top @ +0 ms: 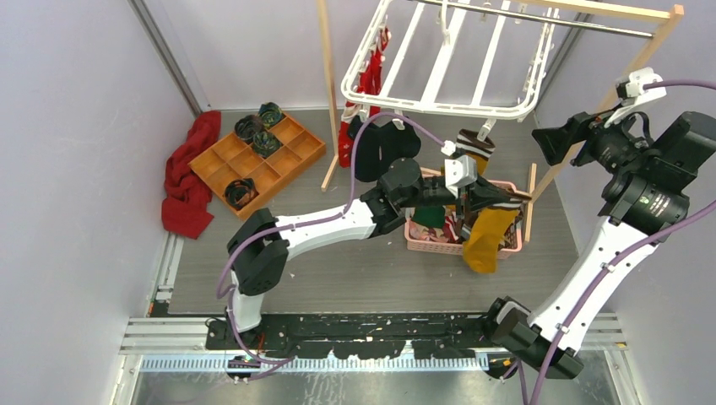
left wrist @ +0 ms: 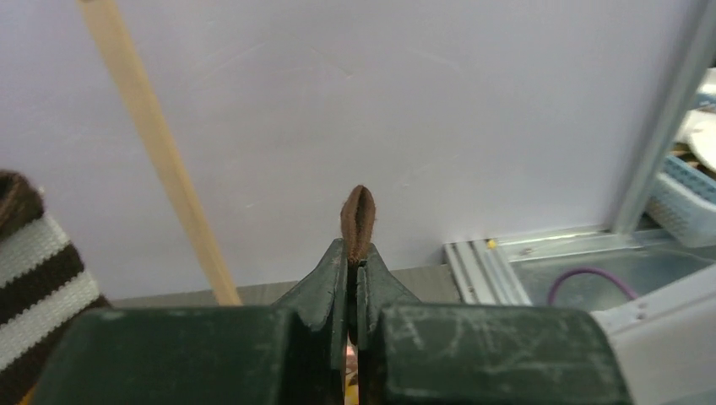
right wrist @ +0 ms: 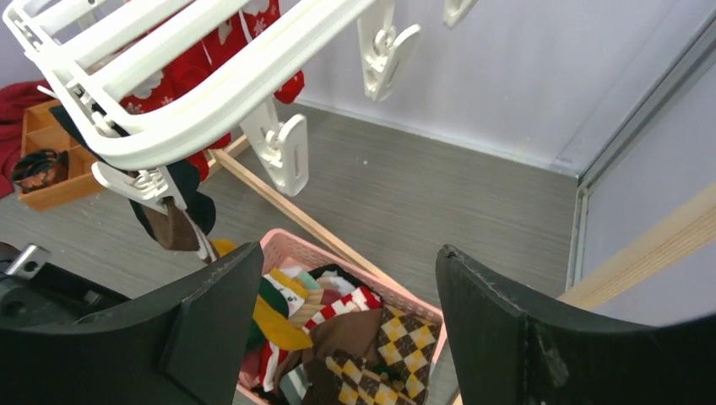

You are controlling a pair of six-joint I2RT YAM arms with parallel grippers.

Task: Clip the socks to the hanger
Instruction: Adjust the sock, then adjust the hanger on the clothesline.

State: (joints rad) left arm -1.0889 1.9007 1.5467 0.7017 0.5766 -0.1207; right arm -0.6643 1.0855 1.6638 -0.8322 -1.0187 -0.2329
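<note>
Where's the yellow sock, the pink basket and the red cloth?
yellow sock (top: pixel 483 243), top view, on its hanging middle.
pink basket (top: pixel 426 245), top view, on its near rim.
red cloth (top: pixel 187 181), top view, on its middle.

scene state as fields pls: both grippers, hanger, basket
left gripper: shut on mustard sock, pinching its brown cuff; sock dangles
right gripper: open, empty, raised by the hanger's right end
hanger: black socks clipped at its left; one near clip holds a striped cuff
pink basket: holds more socks, argyle socks on top
</note>
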